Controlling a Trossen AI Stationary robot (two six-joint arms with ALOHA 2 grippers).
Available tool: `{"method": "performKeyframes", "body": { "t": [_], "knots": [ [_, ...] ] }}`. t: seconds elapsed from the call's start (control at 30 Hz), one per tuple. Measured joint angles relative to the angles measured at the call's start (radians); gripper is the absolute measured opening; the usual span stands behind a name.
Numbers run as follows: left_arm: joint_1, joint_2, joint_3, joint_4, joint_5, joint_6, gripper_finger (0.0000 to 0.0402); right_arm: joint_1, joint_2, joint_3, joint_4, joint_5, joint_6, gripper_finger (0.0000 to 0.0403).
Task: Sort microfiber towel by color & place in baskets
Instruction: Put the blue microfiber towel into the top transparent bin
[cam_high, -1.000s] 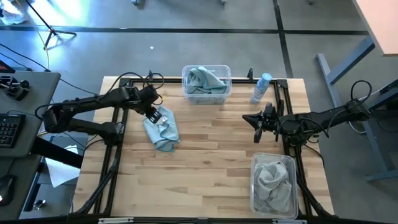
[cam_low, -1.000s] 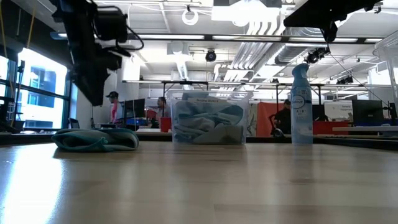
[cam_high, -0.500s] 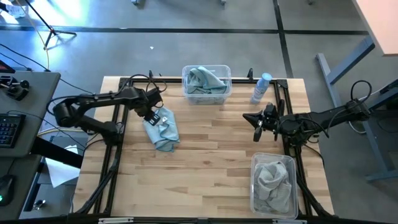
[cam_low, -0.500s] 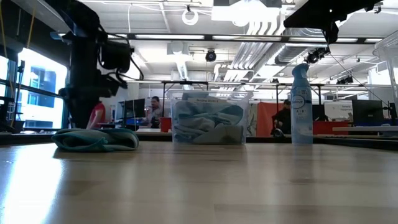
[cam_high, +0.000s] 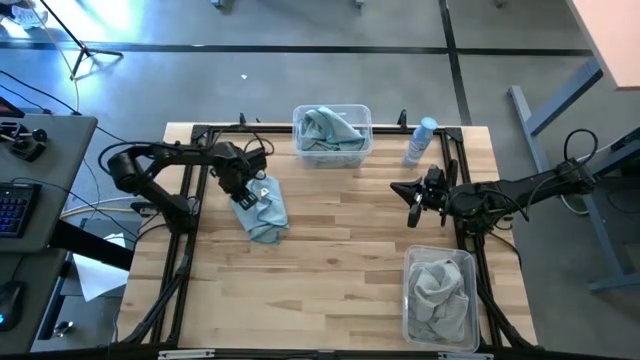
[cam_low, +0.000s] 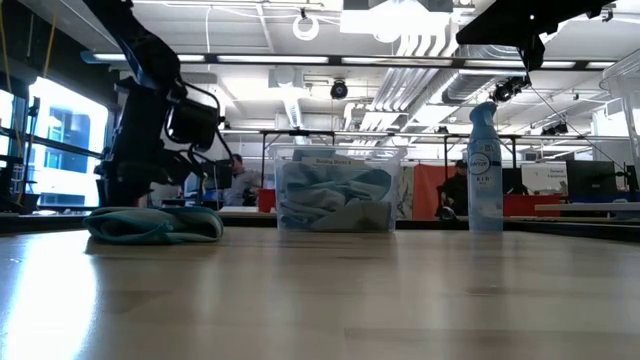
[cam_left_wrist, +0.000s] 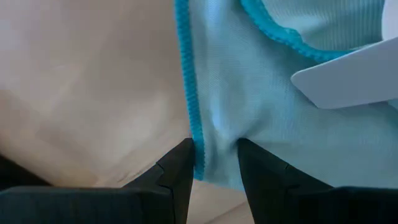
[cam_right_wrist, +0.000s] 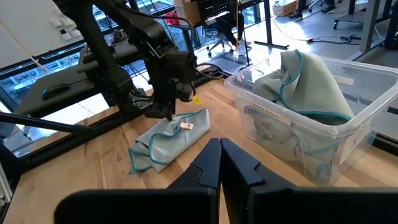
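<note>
A pale teal microfiber towel (cam_high: 266, 213) with darker edging lies crumpled on the table's left half; it also shows in the low view (cam_low: 156, 224) and the right wrist view (cam_right_wrist: 168, 140). My left gripper (cam_high: 246, 191) stands on the towel's far-left end, part open. My right gripper (cam_high: 412, 201) is shut on nothing and hovers above the table's right side (cam_right_wrist: 219, 155). One clear basket (cam_high: 332, 148) at the far edge holds teal towels. The other basket (cam_high: 410, 300), at the near right corner, holds grey ones. My left gripper has the towel's dark-teal hemmed edge (cam_left_wrist: 198, 140) between its two parted fingers (cam_left_wrist: 177, 177), not yet pinched. The fingers come from above, pointing down, at the towel's far-left end. The towel lies on the table, its white tag (cam_left_wrist: 348, 78) beside the fingers.
A white-blue spray bottle (cam_high: 420, 142) stands at the far edge, right of the far basket. Black frame rails (cam_high: 190, 230) run along the table's left and right sides. Bare wood (cam_high: 340, 250) spans the middle and near left. People show in the room beyond.
My left gripper has come down from above the towel onto its far-left end, while the arm's elbow has swung toward the table's left edge. The towel has stayed where it was. My right arm has kept still.
</note>
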Motion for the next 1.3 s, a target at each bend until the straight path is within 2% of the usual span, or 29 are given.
{"method": "performKeyframes", "body": {
  "t": [0.1, 0.27, 0.33, 0.47, 0.63, 0.8, 0.93, 1.03, 1.17, 1.3],
  "knots": [
    [0.0, 0.024, 0.003, 0.0, 0.016, 0.002, 0.01, 0.0, 0.0, 0.0, 0.0, 0.0, 0.0, 0.0],
    [-0.001, 0.001, 0.0, 0.0, 0.043, -0.001, 0.0018, 0.0, 0.0, 0.0, 0.0, 0.0, -0.004, 0.0],
    [-0.003, -0.039, -0.002, -0.004, 0.051, -0.019, 0.0009, 0.0, 0.0, 0.0, 0.0, 0.0, -0.02, 0.0],
    [-0.006, -0.163, -0.002, -0.034, 0.093, -0.058, 0.0003, 0.0, 0.0, 0.0, 0.0, -0.001, -0.043, 0.0],
    [-0.014, -0.382, 0.021, -0.053, 0.172, -0.138, 0.0001, 0.0, 0.0, 0.0, -0.022, -0.003, -0.013, 0.0],
    [-0.066, -0.581, 0.128, -0.032, 0.146, -0.214, 0.0001, 0.0, 0.0, 0.0, -0.099, -0.011, 0.0, 0.0],
    [-0.12, -0.679, 0.222, 0.08, 0.123, -0.248, 0.0001, 0.0, 0.0, 0.0, -0.118, -0.032, -0.002, 0.0],
    [-0.168, -0.705, 0.278, 0.218, 0.085, -0.285, 0.0, 0.0, 0.0, 0.0, -0.118, -0.033, -0.002, 0.0],
    [-0.226, -0.685, 0.323, 0.447, 0.056, -0.271, 0.0, 0.0, 0.0, 0.0, -0.118, -0.033, -0.003, 0.0],
    [-0.261, -0.603, 0.372, 0.64, 0.055, -0.205, 0.0, 0.0, 0.0, 0.0, -0.118, -0.04, -0.003, 0.0]
  ]
}}
